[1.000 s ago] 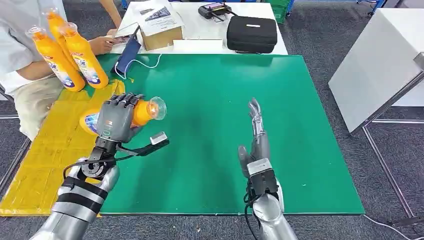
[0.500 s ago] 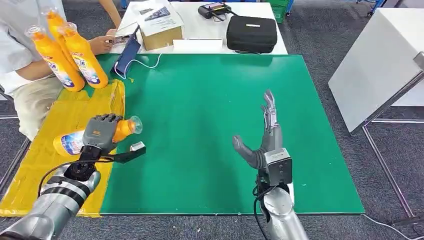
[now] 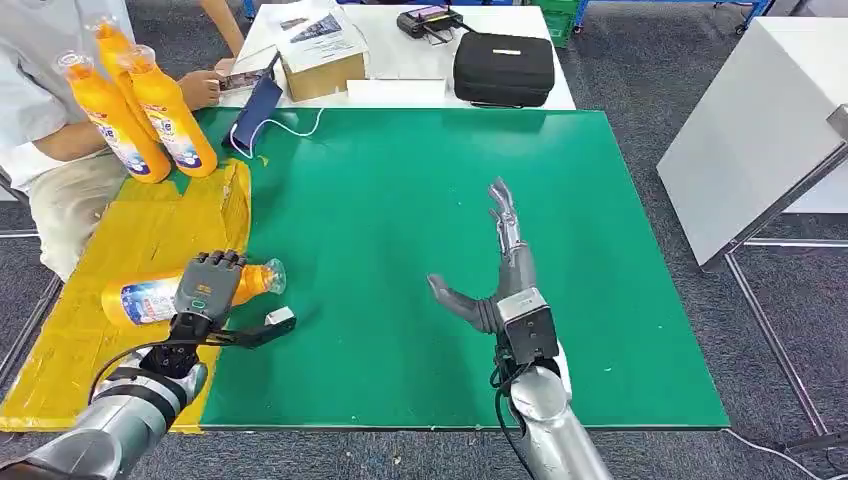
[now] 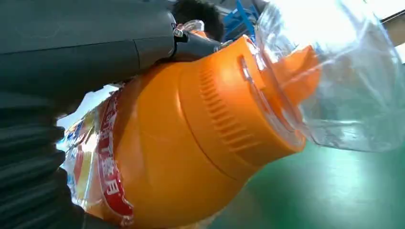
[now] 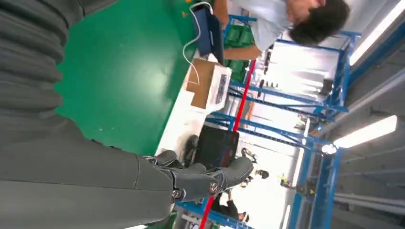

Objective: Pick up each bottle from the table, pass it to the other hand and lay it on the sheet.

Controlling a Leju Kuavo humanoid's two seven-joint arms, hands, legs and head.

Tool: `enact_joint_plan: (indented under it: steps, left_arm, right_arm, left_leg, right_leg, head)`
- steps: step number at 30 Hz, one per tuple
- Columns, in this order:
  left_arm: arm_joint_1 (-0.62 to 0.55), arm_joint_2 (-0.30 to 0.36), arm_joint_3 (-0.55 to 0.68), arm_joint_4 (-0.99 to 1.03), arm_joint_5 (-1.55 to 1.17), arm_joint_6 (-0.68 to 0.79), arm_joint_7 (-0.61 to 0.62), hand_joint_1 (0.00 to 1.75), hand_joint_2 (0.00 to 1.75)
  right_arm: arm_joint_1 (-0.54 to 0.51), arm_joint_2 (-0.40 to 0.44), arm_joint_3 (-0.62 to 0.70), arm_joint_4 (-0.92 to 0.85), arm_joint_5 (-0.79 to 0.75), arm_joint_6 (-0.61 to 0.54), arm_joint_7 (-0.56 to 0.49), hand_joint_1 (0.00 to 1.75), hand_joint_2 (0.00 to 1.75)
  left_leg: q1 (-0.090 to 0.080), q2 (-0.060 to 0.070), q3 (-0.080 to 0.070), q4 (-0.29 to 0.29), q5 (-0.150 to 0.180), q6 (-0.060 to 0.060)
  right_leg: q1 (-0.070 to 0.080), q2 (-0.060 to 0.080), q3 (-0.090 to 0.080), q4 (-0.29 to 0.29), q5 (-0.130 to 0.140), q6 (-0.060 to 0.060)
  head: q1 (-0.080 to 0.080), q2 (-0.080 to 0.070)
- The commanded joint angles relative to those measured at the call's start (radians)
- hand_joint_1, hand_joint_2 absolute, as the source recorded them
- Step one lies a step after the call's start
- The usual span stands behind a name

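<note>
- Left hand [image 3: 207, 285] gripped the orange bottle [image 3: 160, 297] lying sideways over the yellow sheet [image 3: 110, 290], clear cap toward the green table [image 3: 420, 200].
- Right hand [image 3: 500, 280] hovered above the table, fingers [image 3: 503, 215] spread, holding nothing.

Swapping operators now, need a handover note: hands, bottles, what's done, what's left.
Left robot hand: grips an orange bottle lying on its side over the yellow sheet, cap toward the green mat; not released.
Right robot hand: holds nothing, fingers spread above the mat.
Three more orange bottles stand upright at the sheet's far end.
Done: this bottle has reached the sheet.
Left: release it, then handle the rest.
</note>
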Motion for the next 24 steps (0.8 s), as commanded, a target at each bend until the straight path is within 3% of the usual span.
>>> enact_joint_plan:
  steps: [1, 14, 22, 24]
  left_arm:
    - [0.002, -0.053, 0.026, 0.053, 0.036, -0.002, -0.055, 0.00, 1.75]
    - [0.034, -0.057, 0.068, -0.012, 0.047, -0.002, -0.085, 0.00, 1.75]
    - [0.187, -0.094, 0.214, -0.401, 0.025, -0.002, -0.167, 0.00, 1.75]
    - [0.227, -0.129, 0.277, -0.524, 0.038, -0.002, -0.220, 0.00, 1.75]
  right_arm:
    - [-0.045, -0.029, 0.027, 0.105, -0.004, 0.003, -0.001, 0.00, 1.75]
    - [-0.037, -0.030, 0.026, 0.098, -0.004, 0.004, -0.001, 0.00, 1.75]
    - [-0.014, -0.036, 0.026, 0.093, 0.000, -0.008, -0.001, 0.00, 1.75]
    - [-0.001, -0.039, 0.021, 0.085, 0.005, -0.022, -0.003, 0.00, 1.75]
  left_leg:
    - [0.000, 0.000, 0.004, -0.001, -0.002, -0.001]
    - [0.000, 0.001, 0.004, -0.001, -0.001, -0.001]
    - [0.001, -0.001, 0.003, 0.000, -0.002, -0.001]
    - [0.001, -0.001, 0.004, 0.000, -0.002, -0.001]
  right_leg:
    - [0.000, 0.003, 0.005, -0.001, -0.001, -0.001]
    - [0.000, 0.003, 0.004, -0.001, -0.001, -0.001]
    - [0.001, 0.001, 0.004, -0.002, -0.001, -0.001]
    - [0.001, 0.002, 0.004, -0.001, -0.002, -0.001]
  head:
    - [0.000, 0.000]
    - [0.000, 0.000]
    - [0.000, 0.000]
    - [0.000, 0.000]
